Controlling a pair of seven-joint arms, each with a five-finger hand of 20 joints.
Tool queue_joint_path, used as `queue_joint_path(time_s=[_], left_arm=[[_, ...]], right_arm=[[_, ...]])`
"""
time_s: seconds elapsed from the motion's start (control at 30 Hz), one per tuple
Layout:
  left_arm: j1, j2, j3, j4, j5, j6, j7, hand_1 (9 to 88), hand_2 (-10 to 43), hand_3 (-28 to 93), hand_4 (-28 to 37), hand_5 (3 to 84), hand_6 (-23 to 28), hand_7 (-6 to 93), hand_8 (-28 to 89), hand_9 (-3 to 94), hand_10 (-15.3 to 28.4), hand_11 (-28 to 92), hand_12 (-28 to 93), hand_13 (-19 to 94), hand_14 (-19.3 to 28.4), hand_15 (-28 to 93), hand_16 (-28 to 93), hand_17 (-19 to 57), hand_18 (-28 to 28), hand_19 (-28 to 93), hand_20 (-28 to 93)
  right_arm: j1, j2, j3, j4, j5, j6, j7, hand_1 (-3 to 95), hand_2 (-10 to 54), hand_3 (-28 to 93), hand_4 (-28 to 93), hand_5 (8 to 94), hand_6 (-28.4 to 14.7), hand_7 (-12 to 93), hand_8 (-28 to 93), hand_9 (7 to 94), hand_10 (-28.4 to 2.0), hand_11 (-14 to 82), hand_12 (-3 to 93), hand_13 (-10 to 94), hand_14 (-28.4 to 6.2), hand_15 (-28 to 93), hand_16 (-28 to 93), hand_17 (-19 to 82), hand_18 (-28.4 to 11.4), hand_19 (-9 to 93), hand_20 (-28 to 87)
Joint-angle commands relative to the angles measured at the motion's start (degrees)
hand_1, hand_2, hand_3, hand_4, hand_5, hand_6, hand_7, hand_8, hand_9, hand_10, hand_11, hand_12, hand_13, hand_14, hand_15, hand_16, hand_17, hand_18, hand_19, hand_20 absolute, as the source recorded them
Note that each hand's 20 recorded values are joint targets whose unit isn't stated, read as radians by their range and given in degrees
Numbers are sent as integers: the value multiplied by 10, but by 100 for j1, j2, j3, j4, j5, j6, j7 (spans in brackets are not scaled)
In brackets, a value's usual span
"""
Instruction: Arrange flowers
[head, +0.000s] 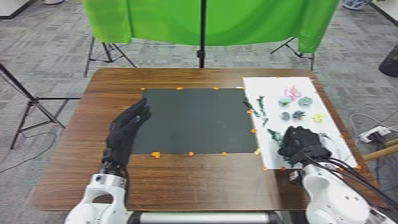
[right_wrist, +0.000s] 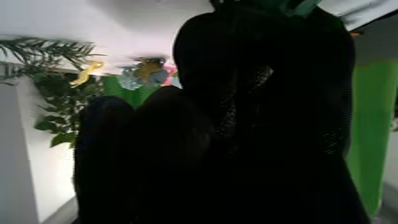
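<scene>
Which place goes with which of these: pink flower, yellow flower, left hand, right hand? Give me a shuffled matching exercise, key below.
Column one
1. pink flower
2. yellow flower
3. left hand
4. right hand

Column two
A. over the near part of the white sheet
B. at the left edge of the dark mat
C. near the far end of the white sheet
D. about midway along the white sheet, toward its right edge

Pairs: 1-C, 2-D, 3-B, 4-A
</scene>
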Motion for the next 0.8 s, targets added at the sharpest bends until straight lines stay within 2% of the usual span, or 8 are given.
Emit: queue_joint_path(time_s=[0.03,0.17,0.27,0.33,0.43,0.53,0.7,0.8], left_arm=[[96,94,-38,36,-119,52,5,302,-88,616,-181,383,26,97,-59,368,110,117,127,271,157,135,35,-3,130,45,173],[67,295,-118,113,-250,306,215,287,-79,626,-187,385,26,98,-59,369,112,118,127,273,157,137,36,-4,131,47,173],[-28,451,-219,224,-379,508,299,258,-58,632,-207,387,26,97,-60,371,113,117,126,272,154,129,32,0,130,44,171],[-92,577,-276,321,-418,650,285,242,-50,640,-227,389,26,95,-60,371,114,112,122,267,148,111,29,4,126,37,167],[-178,705,-350,426,-407,815,57,230,-41,647,-253,392,28,86,-61,364,114,95,114,262,141,90,30,9,119,25,163],[-203,777,-392,512,-507,821,-50,234,-33,647,-257,391,28,85,-60,361,113,90,111,260,142,87,32,9,116,24,163],[-111,806,-408,608,-352,827,-127,235,-31,647,-256,386,27,85,-59,357,112,88,111,259,142,87,34,8,115,24,164],[-119,794,-370,650,-373,782,-158,234,-33,647,-255,385,27,84,-59,356,112,88,112,258,143,87,35,8,115,24,164]], right_arm=[[135,-270,192,-352,596,1084,0,835,-95,-283,656,798,3,357,275,846,-124,409,418,882,-39,667,336,660,-122,932,597],[872,-547,-298,-533,816,1151,-41,836,-95,-283,659,794,1,370,269,844,-125,430,406,882,-38,674,336,663,-124,932,611],[1523,-836,-856,-436,926,1086,-51,837,-95,-283,661,793,-1,376,266,844,-125,433,404,882,-37,676,335,665,-123,932,615],[1926,-1076,-1224,-320,1082,944,-38,838,-95,-283,660,793,-3,379,265,844,-126,434,404,883,-37,677,335,665,-123,932,617],[2487,-1386,-1793,-117,1278,705,-88,840,-95,-283,657,792,-3,381,264,843,-126,435,405,883,-36,678,335,666,-122,932,620],[3006,-1630,-2371,157,1454,486,-140,842,-95,-283,657,792,-4,382,263,843,-128,436,405,882,-36,679,336,667,-122,932,622],[3739,-2045,-3213,803,1707,74,-140,841,-95,-283,658,789,-4,384,265,842,-128,437,403,882,-36,679,336,668,-120,932,625],[4043,-2199,-3606,1159,1958,-39,-96,841,-95,-283,658,789,-4,383,264,841,-128,438,403,882,-36,680,335,668,-120,932,627]])
